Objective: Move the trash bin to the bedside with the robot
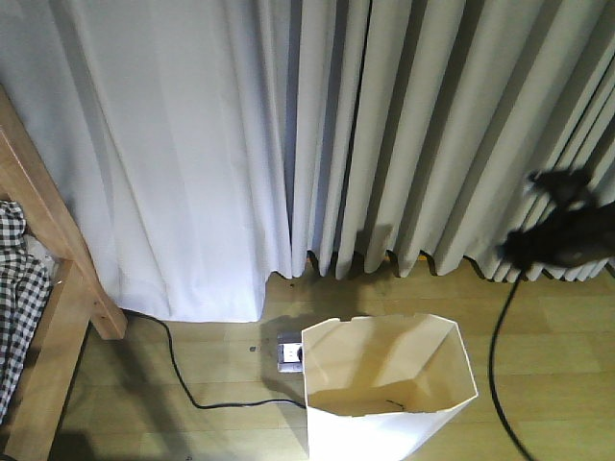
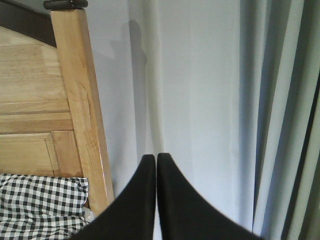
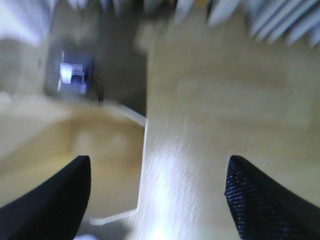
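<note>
The white trash bin (image 1: 389, 389) with its cream inside stands on the wood floor at the bottom centre, a little right of the bed. In the blurred right wrist view, my right gripper (image 3: 157, 167) is open above the bin's right rim (image 3: 144, 150), which runs between the two fingers without touching them. The black right arm (image 1: 557, 240) hangs at the right edge of the front view. My left gripper (image 2: 156, 157) is shut on nothing and points at the curtain next to the bed's wooden post (image 2: 80, 100). The bed (image 1: 53, 288) with checked bedding (image 1: 14, 288) is at the far left.
White curtains (image 1: 384, 134) fill the back down to the floor. A floor socket (image 1: 288, 353) with a black cable (image 1: 192, 394) lies just left of the bin. Another black cable (image 1: 498, 355) hangs from the right arm.
</note>
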